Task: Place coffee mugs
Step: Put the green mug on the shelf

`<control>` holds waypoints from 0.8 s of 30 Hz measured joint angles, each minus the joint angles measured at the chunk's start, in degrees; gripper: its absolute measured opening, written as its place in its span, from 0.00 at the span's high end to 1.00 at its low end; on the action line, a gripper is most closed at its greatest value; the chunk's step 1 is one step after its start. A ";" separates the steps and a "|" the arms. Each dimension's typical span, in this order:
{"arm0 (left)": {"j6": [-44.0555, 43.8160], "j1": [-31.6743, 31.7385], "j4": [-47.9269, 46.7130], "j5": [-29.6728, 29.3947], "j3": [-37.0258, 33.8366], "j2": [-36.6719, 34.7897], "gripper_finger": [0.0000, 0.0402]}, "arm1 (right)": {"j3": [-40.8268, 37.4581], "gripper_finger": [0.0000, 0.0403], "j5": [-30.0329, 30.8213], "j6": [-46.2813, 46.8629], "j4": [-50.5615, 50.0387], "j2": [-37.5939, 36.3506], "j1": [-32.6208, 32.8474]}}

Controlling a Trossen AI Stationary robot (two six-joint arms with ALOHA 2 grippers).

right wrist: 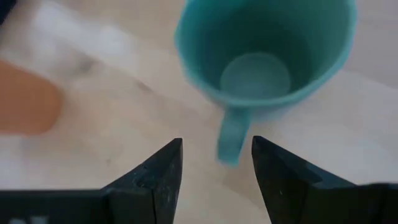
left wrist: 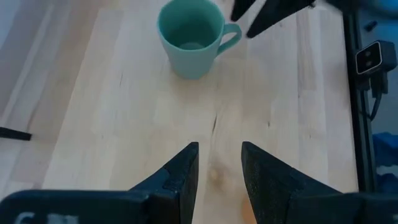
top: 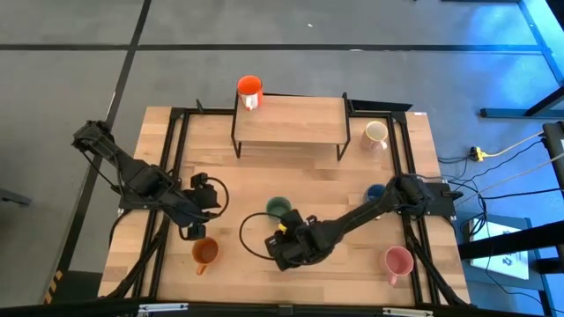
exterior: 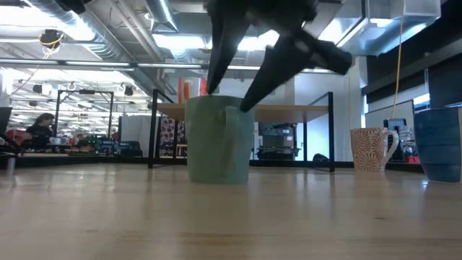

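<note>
a: showing the right gripper [right wrist: 214,163] hanging just above the green mug [right wrist: 267,53], which is standing upright near the middle of the table [top: 291,172], its handle [right wrist: 231,138] pointing back toward the fingers. the fingers are standing parted, nothing between them, the gap lining up with the handle.

b: and the left gripper [left wrist: 219,168]?

a: it is waiting at the left side of the table, near the orange mug [top: 204,253], fingers slightly apart and holding nothing, looking across at the green mug [left wrist: 191,36].

b: how is the mug likely to be handling?

a: judging by its look, it is a stiff, glazed piece: rigid, fairly light while it is sitting empty, slippery on the rounded wall, and chippable if it is knocked. the handle is offering the narrowest, surest hold; the rim wall is the alternative, one finger inside and one outside.

b: where are the other mugs standing?

a: the red-orange mug [top: 249,88] is sitting on the raised shelf [top: 291,119]; the cream-white mug [top: 376,133] is standing beside the shelf's right end; the dark blue mug [top: 375,193] is sitting partly under the right arm; the pink mug [top: 397,261] is sitting near the right front corner.
</note>
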 joint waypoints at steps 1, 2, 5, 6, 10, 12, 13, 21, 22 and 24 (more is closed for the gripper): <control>0.17 0.00 0.01 0.19 0.00 -0.04 0.71 | 0.00 0.56 0.48 0.14 -0.28 0.53 -0.09; 0.59 0.00 -0.03 0.44 0.00 -0.01 0.71 | 0.00 0.56 0.85 0.21 -0.21 1.06 -0.11; 1.78 0.00 -0.07 1.95 0.00 0.01 0.71 | -0.02 0.56 2.23 0.19 -0.18 2.08 0.05; 1.87 0.00 -0.08 2.16 0.00 0.01 0.71 | -0.02 0.56 3.18 0.21 -0.28 2.35 0.09; 3.15 0.00 -0.19 2.23 0.00 0.01 0.71 | -0.24 0.61 8.13 0.50 -0.45 2.86 0.94; 3.52 0.00 -0.23 2.23 0.00 0.01 0.71 | -0.79 0.67 10.10 0.52 0.28 2.97 1.18; 3.56 0.00 -0.25 2.23 0.00 0.01 0.71 | -0.99 0.70 10.51 0.52 0.12 3.09 1.38; 6.04 0.02 -0.28 2.67 0.00 0.03 0.71 | -2.75 0.94 11.83 -0.42 1.11 3.91 1.57; 6.40 0.02 -0.27 2.69 0.00 0.03 0.71 | -2.75 0.94 12.16 -0.99 1.13 3.99 1.59; 6.57 0.02 -0.27 2.69 0.00 0.03 0.71 | -2.75 0.94 12.04 -1.12 1.09 3.99 1.57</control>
